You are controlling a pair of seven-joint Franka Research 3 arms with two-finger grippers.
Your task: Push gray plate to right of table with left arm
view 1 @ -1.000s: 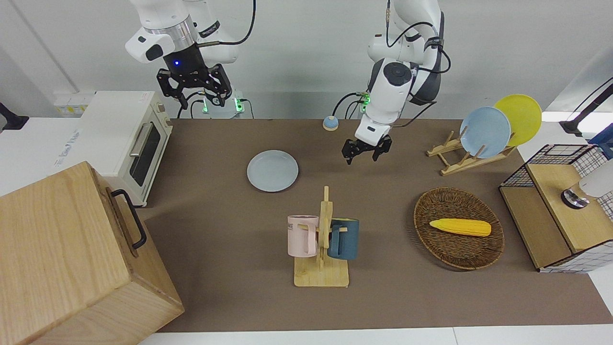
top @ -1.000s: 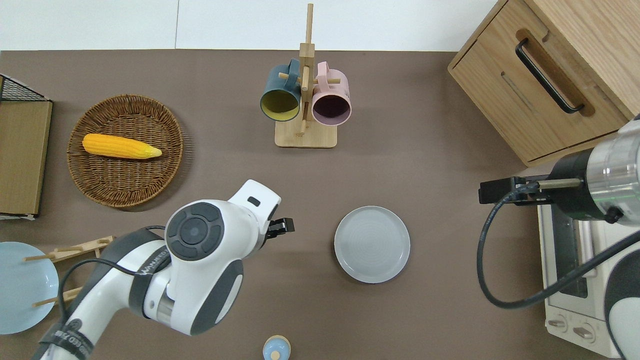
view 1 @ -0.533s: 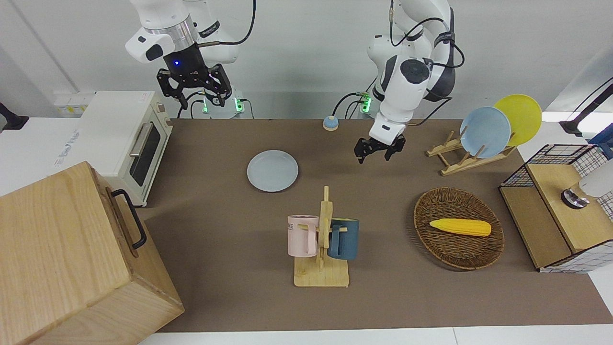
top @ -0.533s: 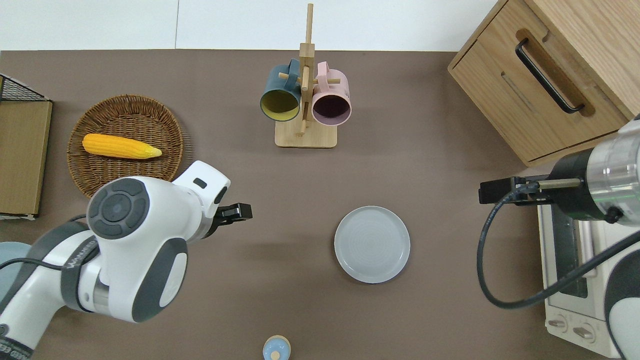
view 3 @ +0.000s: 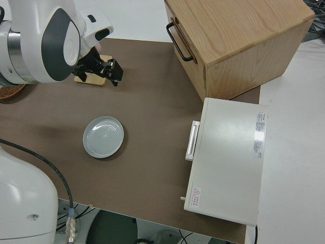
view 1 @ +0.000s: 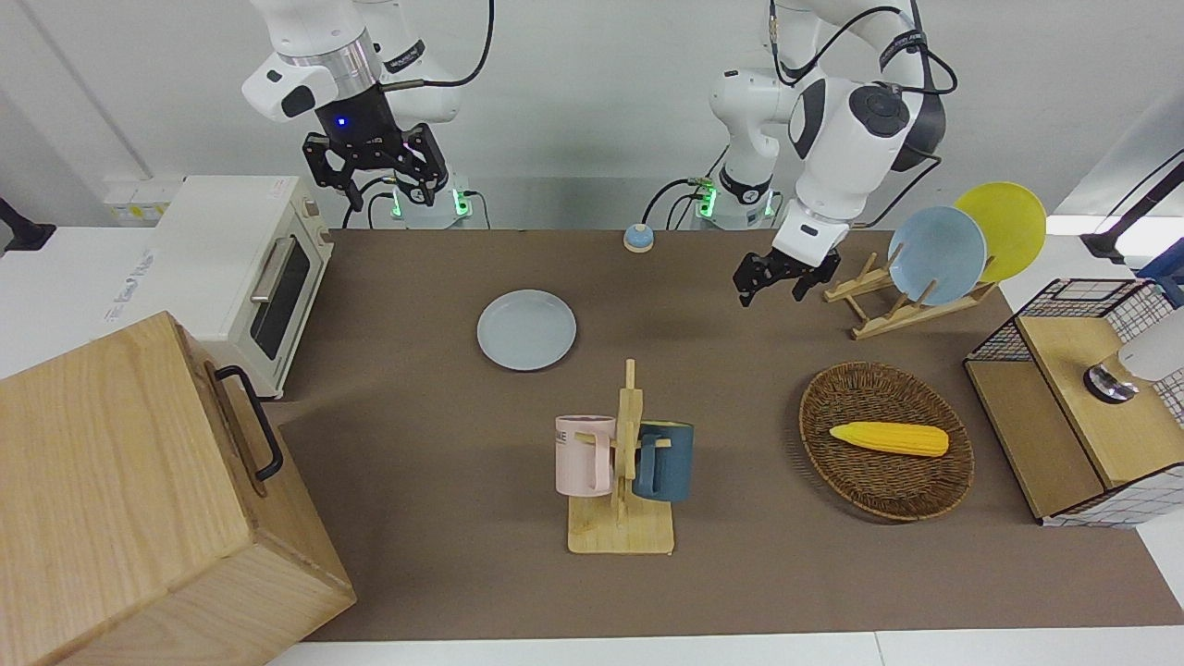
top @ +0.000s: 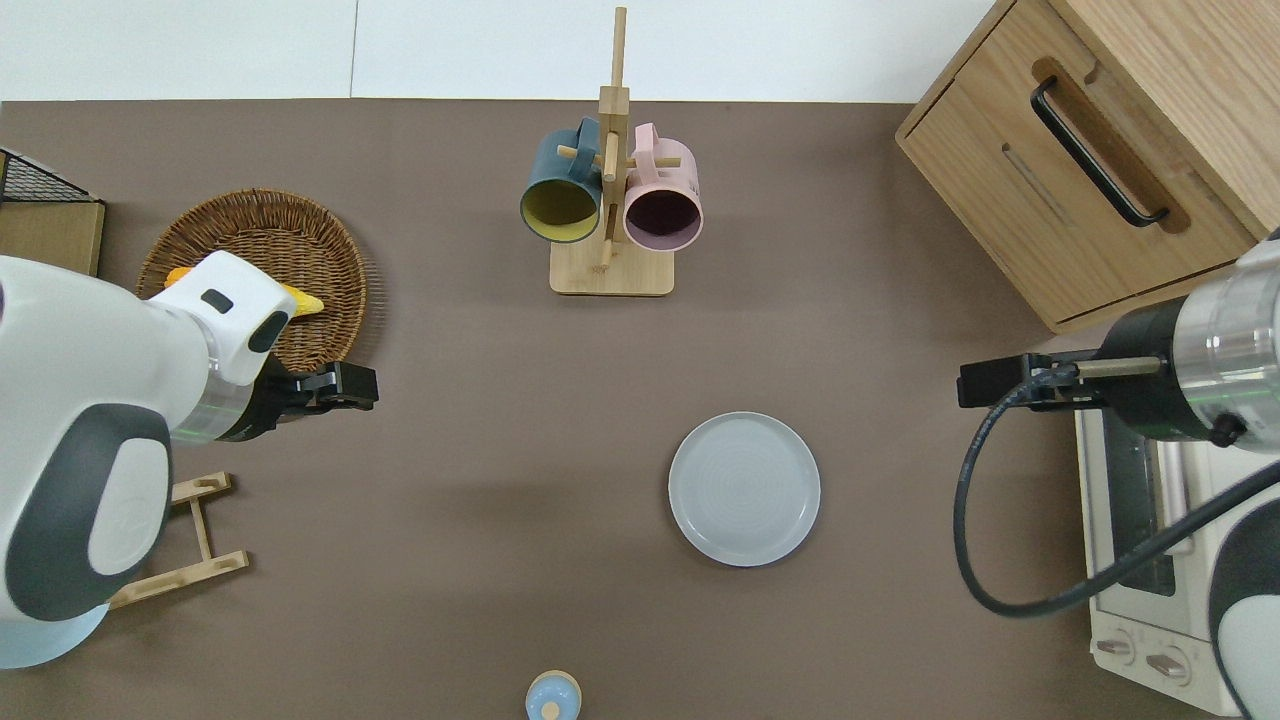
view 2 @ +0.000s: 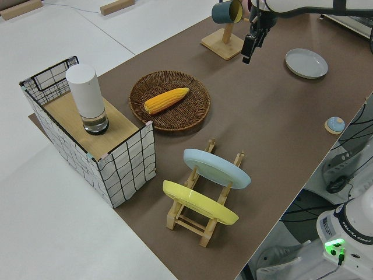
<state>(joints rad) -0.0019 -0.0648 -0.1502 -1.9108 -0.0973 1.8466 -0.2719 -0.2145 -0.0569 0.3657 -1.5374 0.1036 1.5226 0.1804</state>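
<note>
The gray plate (view 1: 526, 329) lies flat on the brown table (view 1: 416, 555), nearer to the robots than the mug rack; it also shows in the overhead view (top: 744, 489). My left gripper (view 1: 773, 289) is up in the air, open and empty. In the overhead view (top: 350, 386) it is over bare table at the wicker basket's rim, well apart from the plate, toward the left arm's end. It also shows in the left side view (view 2: 249, 48). My right arm is parked, its gripper (view 1: 375, 180) open.
A mug rack (view 1: 624, 462) holds a pink and a blue mug. A wicker basket (view 1: 886, 481) holds a corn cob. A wooden rack (view 1: 888, 310) holds a sky-blue and a yellow plate. A toaster oven (view 1: 250, 268) and wooden cabinet (view 1: 139, 499) stand at the right arm's end.
My left arm has swung away from the gray plate toward the left arm's end of the table, its gripper now by the basket. The plate and the right arm have not moved.
</note>
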